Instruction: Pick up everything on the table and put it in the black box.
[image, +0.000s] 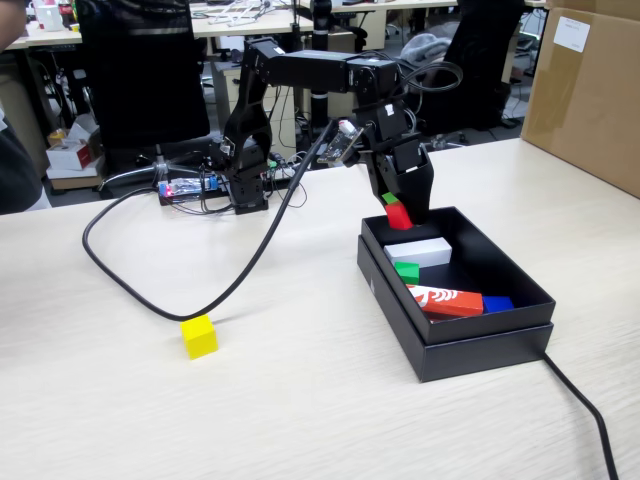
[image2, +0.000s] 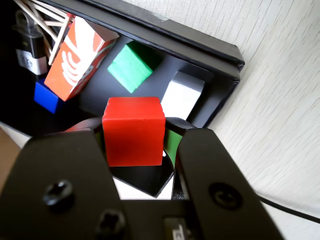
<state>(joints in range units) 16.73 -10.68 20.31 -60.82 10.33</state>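
My gripper (image: 402, 215) hangs over the far end of the black box (image: 460, 345) and is shut on a red cube (image: 399, 215). In the wrist view the red cube (image2: 134, 131) sits tight between the two black jaws. Inside the box lie a white block (image: 422, 251), a green cube (image: 406, 271), a red-and-white carton (image: 445, 300) and a blue cube (image: 496, 303). The wrist view shows the same green cube (image2: 131, 66), white block (image2: 181, 94), carton (image2: 76, 57) and blue cube (image2: 46, 97). A yellow cube (image: 199, 336) lies on the table to the left.
A thick black cable (image: 180, 300) loops across the table from the arm base (image: 248, 190) and passes near the yellow cube. Another cable (image: 590, 420) runs off the box's near right corner. A cardboard box (image: 585, 90) stands at the far right.
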